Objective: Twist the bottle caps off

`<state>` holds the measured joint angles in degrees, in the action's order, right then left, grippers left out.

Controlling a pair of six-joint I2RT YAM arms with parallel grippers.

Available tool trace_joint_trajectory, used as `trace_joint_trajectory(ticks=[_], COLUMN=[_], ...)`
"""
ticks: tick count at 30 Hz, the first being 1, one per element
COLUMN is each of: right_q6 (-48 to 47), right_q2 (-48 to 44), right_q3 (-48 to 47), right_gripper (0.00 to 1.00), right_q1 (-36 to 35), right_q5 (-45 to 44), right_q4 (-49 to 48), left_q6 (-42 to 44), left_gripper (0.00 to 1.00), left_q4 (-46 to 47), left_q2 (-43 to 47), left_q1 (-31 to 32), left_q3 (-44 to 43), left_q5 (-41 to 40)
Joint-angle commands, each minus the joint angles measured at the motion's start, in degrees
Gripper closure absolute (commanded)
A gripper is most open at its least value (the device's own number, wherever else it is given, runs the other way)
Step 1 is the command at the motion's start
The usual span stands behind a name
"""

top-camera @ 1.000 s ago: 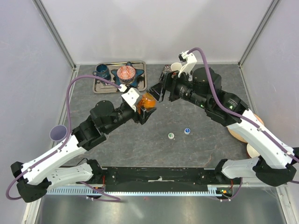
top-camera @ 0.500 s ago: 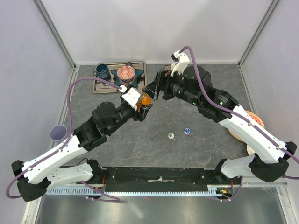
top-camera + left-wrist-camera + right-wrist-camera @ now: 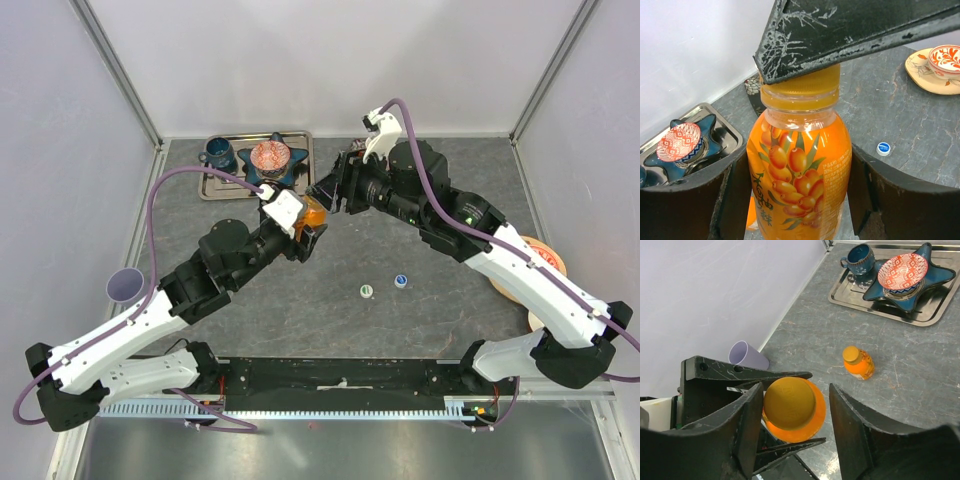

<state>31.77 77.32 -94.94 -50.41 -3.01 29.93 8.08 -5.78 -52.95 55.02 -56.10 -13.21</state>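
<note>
Where the hands meet, upper centre of the top view: short orange bottle, upright, fruit label, orange cap still on.
Left hand: closed on the bottle's body, a finger on each side.
Right hand: parted, fingers straddling the cap with a gap on one side.
Second orange bottle: capped, on the desk near the tray.
Loose caps: white-green cap and blue cap, lower centre, bare desk around them.
Right edge: plates.
</note>
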Motion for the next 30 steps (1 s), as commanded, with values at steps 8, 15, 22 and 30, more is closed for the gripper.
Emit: trace_joint_trajectory(ticks=[8, 15, 22, 30], right_q6=[-0.04, -1.62, -6.88, -13.75], right_q2=[-1.47, -2.26, -4.80, -9.38], right_q3=[2.56, 3.70, 4.76, 5.29], right_gripper=[0.54, 0.99, 1.00, 1.00], right_q1=[-0.12, -0.12, -0.12, -0.12], right_q5=[1.33, 4.67, 10.39, 19.60], right_q4=[-2.69, -2.60, -2.16, -1.81], left_q6=[1.77, 1.15, -1.57, -9.81], left_gripper=[0.70, 0.70, 0.70, 0.70], left_q4=[3.67, 5.25, 5.61, 3.32], left_q2=[0.13, 1.71, 4.69, 4.35], left_q1=[0.35, 0.35, 0.17, -5.01], left_q3=[-0.07, 0.55, -0.15, -5.07], left_q5=[-0.41, 2.21, 11.53, 37.70])
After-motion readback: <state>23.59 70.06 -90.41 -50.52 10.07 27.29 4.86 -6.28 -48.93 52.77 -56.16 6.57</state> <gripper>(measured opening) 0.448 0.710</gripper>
